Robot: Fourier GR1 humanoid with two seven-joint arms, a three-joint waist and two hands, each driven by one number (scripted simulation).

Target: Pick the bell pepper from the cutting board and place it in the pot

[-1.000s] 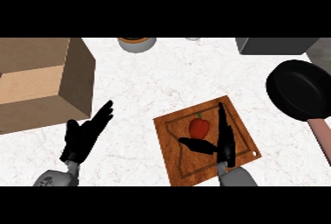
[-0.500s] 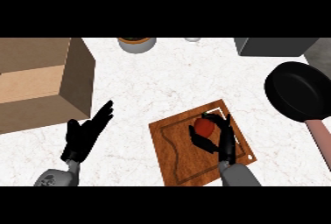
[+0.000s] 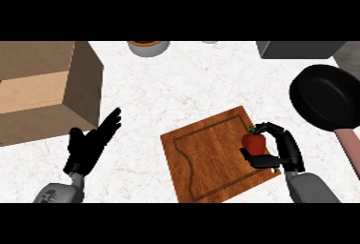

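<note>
A red bell pepper (image 3: 254,142) with a green stem sits at the right edge of the wooden cutting board (image 3: 205,157). My right hand (image 3: 280,151) is curled round it from the right, thumb under it and fingers over its top. The black pan (image 3: 329,102) with a pink handle, the pot-like vessel here, lies at the right edge, apart from the hand. My left hand (image 3: 88,144) rests open at the lower left, fingers pointing up and to the right, holding nothing.
A large cardboard box (image 3: 44,89) fills the upper left. A grey pot (image 3: 147,47) stands at the top centre, and a dark grey block (image 3: 299,48) sits at the top right. The white marble counter (image 3: 183,90) lies between them.
My right hand has closed round the bell pepper and shifted right with it. The cutting board has turned and slid slightly. The left hand has stayed still.
</note>
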